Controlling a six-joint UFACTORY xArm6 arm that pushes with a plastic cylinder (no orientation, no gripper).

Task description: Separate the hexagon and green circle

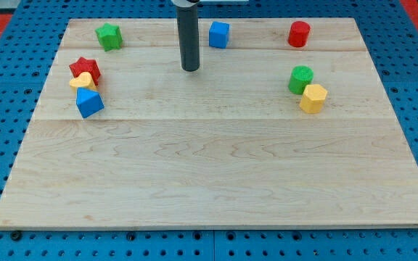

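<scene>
The yellow hexagon (313, 98) lies at the view's right, touching the green circle (300, 78), which sits just above and to its left. My tip (189, 69) is the lower end of the dark rod at the top centre of the wooden board (216, 181). It stands well to the left of both blocks, touching neither.
A red cylinder (299, 33) is at the top right and a blue cube (219, 34) is just right of the rod. A green star (109, 36) is at the top left. A red star (85, 69), yellow heart (82, 81) and blue block (89, 102) cluster at the left.
</scene>
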